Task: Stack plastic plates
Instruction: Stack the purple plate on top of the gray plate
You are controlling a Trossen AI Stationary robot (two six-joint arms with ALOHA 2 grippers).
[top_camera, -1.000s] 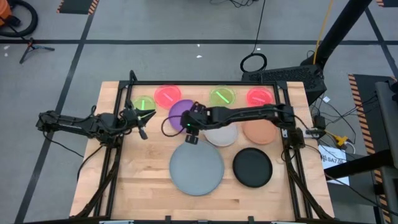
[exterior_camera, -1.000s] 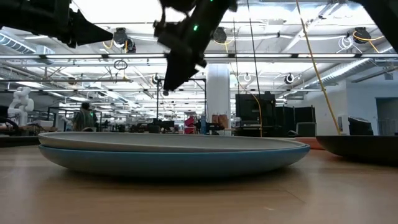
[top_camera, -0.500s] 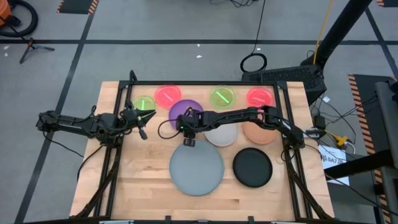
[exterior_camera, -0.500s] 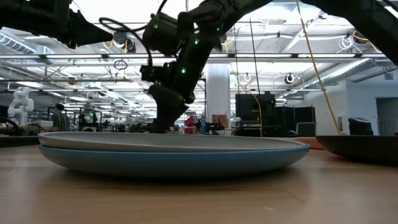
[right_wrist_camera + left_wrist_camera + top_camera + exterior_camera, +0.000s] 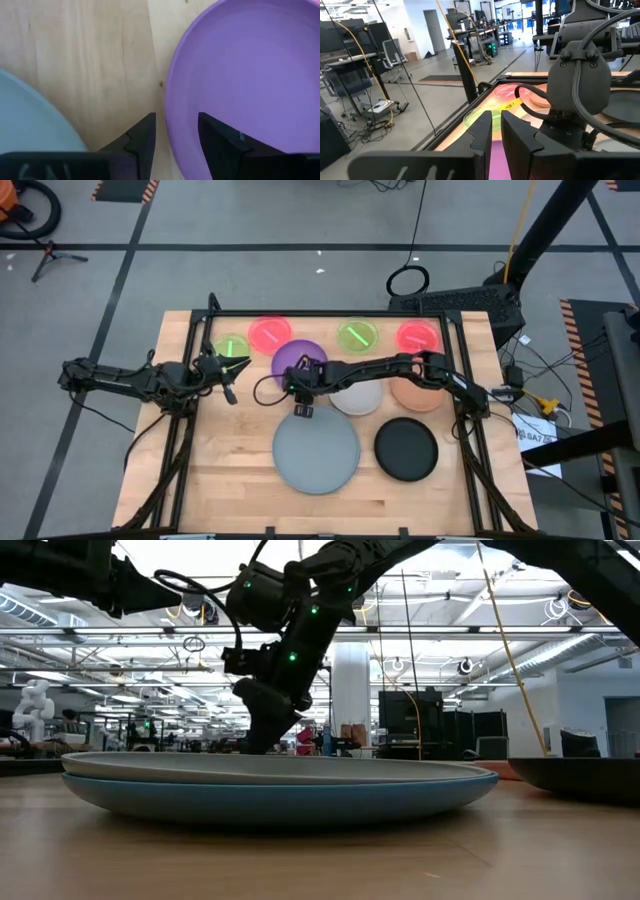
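Note:
My right gripper (image 5: 300, 385) points down at the near rim of the purple plate (image 5: 296, 356). In the right wrist view it is open (image 5: 175, 131), with one finger over the wood outside the plate (image 5: 250, 65) and one over its inside. The grey plate (image 5: 316, 450) lies flat in the blue plate (image 5: 270, 802) near the table's near edge. My left gripper (image 5: 232, 375) waits above the table's left part, its fingers (image 5: 495, 122) a narrow gap apart, holding nothing. The white (image 5: 357, 396), tan-orange (image 5: 420, 392) and black (image 5: 406, 449) plates lie flat on the table.
Two red-pink plates (image 5: 267, 333) (image 5: 418, 335) and two green plates (image 5: 231, 345) (image 5: 357, 335) lie along the far edge. The black frame rail (image 5: 330, 314) borders the far side. Bare wood (image 5: 230, 460) shows at the near left.
My right gripper has moved down and a little toward the table's left, from above the plates to the purple plate's near rim. It has barely moved in the last half second. No plate has shifted.

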